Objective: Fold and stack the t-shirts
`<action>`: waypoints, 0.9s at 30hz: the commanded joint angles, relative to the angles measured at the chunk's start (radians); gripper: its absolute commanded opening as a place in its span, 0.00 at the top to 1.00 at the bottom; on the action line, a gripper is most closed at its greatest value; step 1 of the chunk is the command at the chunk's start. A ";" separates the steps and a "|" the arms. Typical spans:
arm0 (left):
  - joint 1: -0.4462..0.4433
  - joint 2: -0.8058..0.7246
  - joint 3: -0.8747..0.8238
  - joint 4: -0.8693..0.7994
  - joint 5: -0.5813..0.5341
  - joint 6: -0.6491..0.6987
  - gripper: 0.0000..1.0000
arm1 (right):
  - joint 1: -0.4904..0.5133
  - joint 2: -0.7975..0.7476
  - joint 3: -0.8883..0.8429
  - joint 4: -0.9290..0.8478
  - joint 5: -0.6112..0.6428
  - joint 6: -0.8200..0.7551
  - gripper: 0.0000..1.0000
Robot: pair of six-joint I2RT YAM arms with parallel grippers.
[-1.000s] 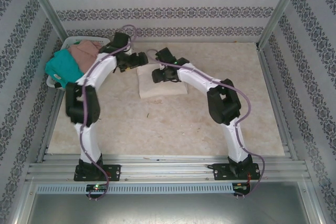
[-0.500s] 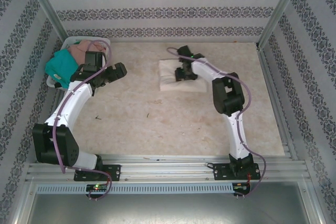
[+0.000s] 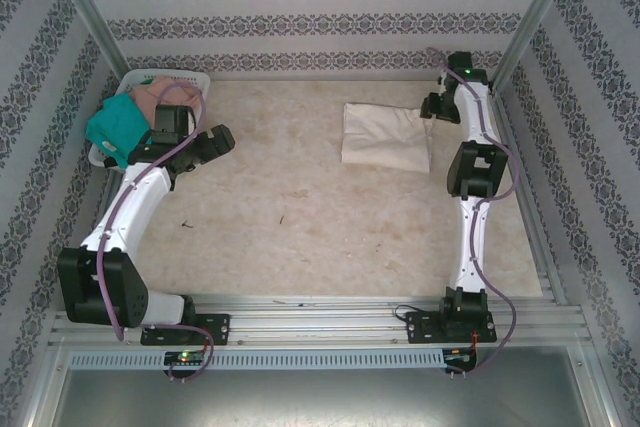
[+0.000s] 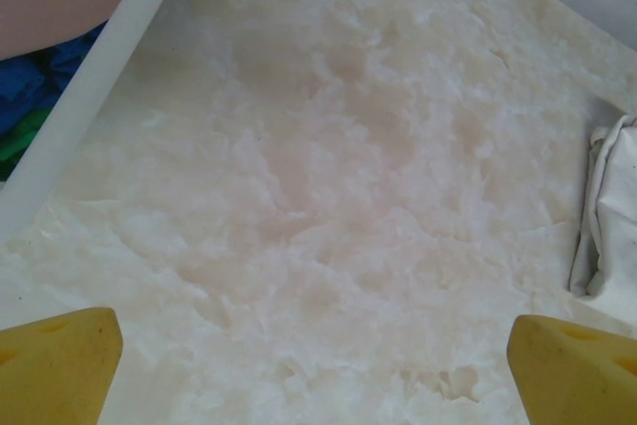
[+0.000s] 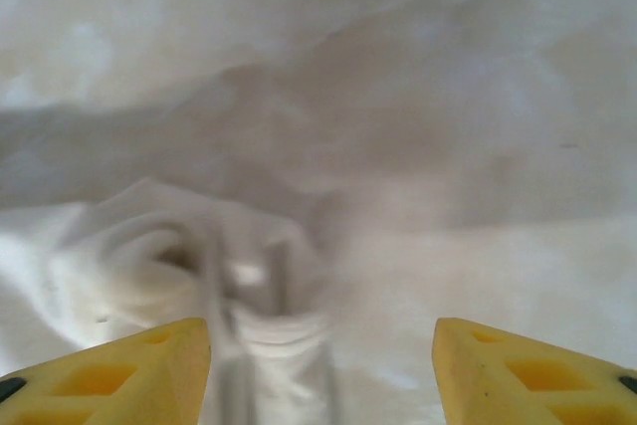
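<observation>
The cream t-shirt [image 3: 385, 137] lies folded on the table at the far right; its edge shows in the left wrist view [image 4: 612, 216]. My right gripper [image 3: 438, 107] hovers at the shirt's far right edge, near the corner post. Its yellow fingers stand apart over the cloth [image 5: 320, 330], and a bunched fold [image 5: 264, 286] lies between them, nearer the left finger. My left gripper [image 3: 218, 140] is open over bare table [image 4: 314, 320], just right of the basket. The teal t-shirt [image 3: 118, 127] and the pink t-shirt [image 3: 165, 95] sit in the basket.
The white lattice basket [image 3: 105, 155] stands at the far left corner; its rim [image 4: 90, 97] crosses the left wrist view. Patterned walls and metal posts enclose the table. The right arm stretches along the right wall.
The right arm has reached out to the far right corner, and the cream t-shirt has slid right with it. The left arm pulled back leftward to the basket and its elbow swung out toward the near left corner.
</observation>
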 commanded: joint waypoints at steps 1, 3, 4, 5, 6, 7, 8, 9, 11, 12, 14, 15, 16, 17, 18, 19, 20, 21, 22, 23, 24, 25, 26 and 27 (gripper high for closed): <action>0.015 -0.035 -0.012 0.017 -0.003 -0.003 0.00 | 0.074 -0.117 -0.004 -0.109 -0.034 -0.011 0.37; 0.015 -0.043 -0.011 0.013 0.003 -0.001 0.00 | 0.129 -0.244 -0.171 -0.011 0.046 0.016 0.36; 0.015 -0.048 -0.012 0.010 0.003 -0.001 0.00 | 0.165 -0.306 -0.256 0.037 0.080 0.025 0.36; 0.015 -0.051 -0.012 0.007 0.004 -0.001 0.00 | 0.199 -0.350 -0.331 0.079 0.094 0.032 0.35; 0.015 -0.056 -0.014 0.003 0.000 -0.002 0.00 | 0.238 -0.399 -0.407 0.127 0.121 0.050 0.35; 0.015 -0.061 -0.017 0.002 -0.001 -0.001 0.00 | 0.285 -0.429 -0.469 0.164 0.128 0.066 0.35; 0.015 -0.065 -0.022 0.005 -0.004 -0.003 0.00 | 0.332 -0.447 -0.522 0.198 0.132 0.070 0.34; 0.015 -0.070 -0.025 0.006 -0.007 -0.003 0.00 | 0.368 -0.452 -0.551 0.216 0.168 0.085 0.34; 0.015 -0.073 -0.033 0.007 -0.007 0.001 0.00 | 0.457 -0.428 -0.579 0.244 0.203 0.084 0.32; 0.015 -0.073 -0.032 0.003 -0.008 0.002 0.00 | 0.483 -0.404 -0.570 0.238 0.227 0.101 0.32; 0.015 -0.065 -0.027 -0.014 -0.012 0.009 0.00 | 0.505 -0.345 -0.523 0.197 0.242 0.136 0.30; 0.015 -0.064 -0.025 -0.021 -0.014 0.012 0.00 | 0.500 -0.324 -0.506 0.181 0.241 0.160 0.31; 0.015 -0.064 -0.028 -0.025 -0.017 0.015 0.00 | 0.496 -0.309 -0.505 0.171 0.239 0.176 0.31; 0.015 -0.063 -0.030 -0.028 -0.018 0.019 0.00 | 0.489 -0.301 -0.517 0.170 0.243 0.186 0.31; 0.015 -0.064 -0.032 -0.030 -0.018 0.023 0.00 | 0.481 -0.298 -0.533 0.170 0.251 0.190 0.32; 0.015 -0.065 -0.035 -0.032 -0.014 0.030 0.00 | 0.471 -0.298 -0.552 0.168 0.256 0.190 0.32; 0.015 -0.064 -0.040 -0.022 0.005 0.042 0.00 | 0.457 -0.303 -0.576 0.172 0.255 0.196 0.33; 0.015 -0.064 -0.046 -0.015 0.018 0.047 0.00 | 0.444 -0.309 -0.600 0.181 0.247 0.196 0.33; 0.015 -0.061 -0.045 -0.014 0.022 0.048 0.00 | 0.427 -0.320 -0.626 0.190 0.235 0.193 0.33; 0.015 -0.054 -0.042 -0.017 0.023 0.048 0.00 | 0.409 -0.329 -0.653 0.200 0.223 0.190 0.34; 0.015 -0.051 -0.039 -0.020 0.024 0.047 0.00 | 0.393 -0.334 -0.670 0.203 0.213 0.181 0.34; 0.015 -0.046 -0.033 -0.025 0.028 0.049 0.00 | 0.371 -0.336 -0.686 0.202 0.199 0.168 0.34; 0.015 -0.040 -0.028 -0.031 0.028 0.050 0.00 | 0.349 -0.335 -0.693 0.190 0.183 0.149 0.34; 0.015 -0.039 -0.025 -0.032 0.030 0.050 0.00 | 0.329 -0.332 -0.695 0.177 0.177 0.135 0.35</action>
